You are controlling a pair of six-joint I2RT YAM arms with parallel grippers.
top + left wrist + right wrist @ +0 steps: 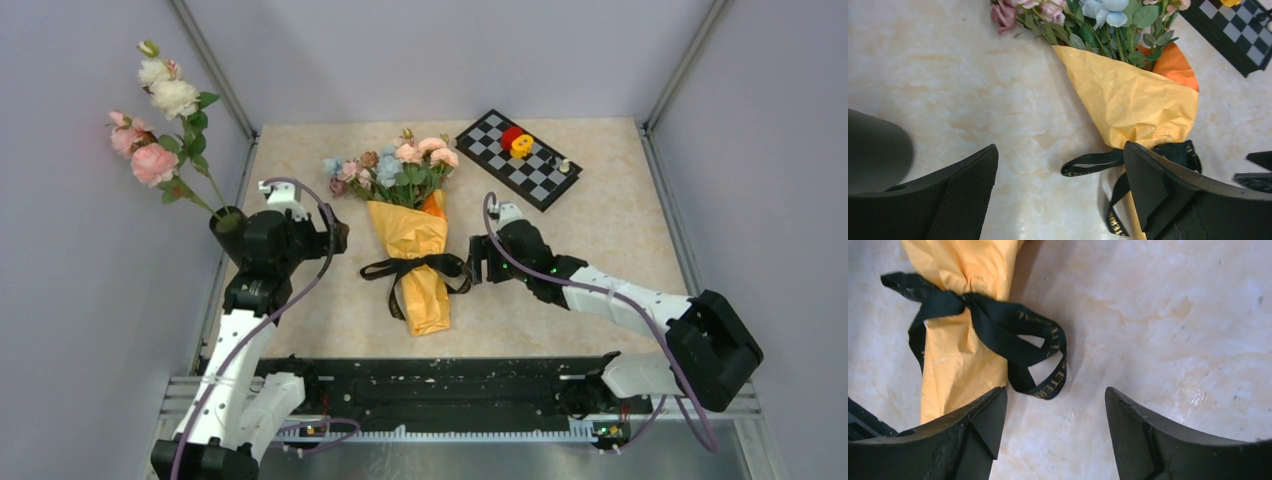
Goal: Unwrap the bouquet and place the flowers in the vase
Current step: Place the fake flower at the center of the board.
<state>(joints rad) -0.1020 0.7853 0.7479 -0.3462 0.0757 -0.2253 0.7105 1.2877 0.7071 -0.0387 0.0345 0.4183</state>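
Nothing of the task looks done yet, as I judge it. One bouquet (412,240) lies flat mid-bench, blooms pointing away from the arms, its orange-yellow paper closed and one black ribbon (998,325) knotted round its waist. What's left: loosen the ribbon, open the paper, lift out the flowers (392,165) and carry them to the one black vase (226,228), which stands at the bench's left edge beside my left arm and already holds about four long-stemmed roses (152,130). My left pincer (1058,200) gapes wide and grips nothing, facing the bouquet. My right pincer (1055,435) sits low just right of the ribbon, jaws well apart and empty, a ribbon loop just beside one finger. One chessboard (518,160) lies at the far right.
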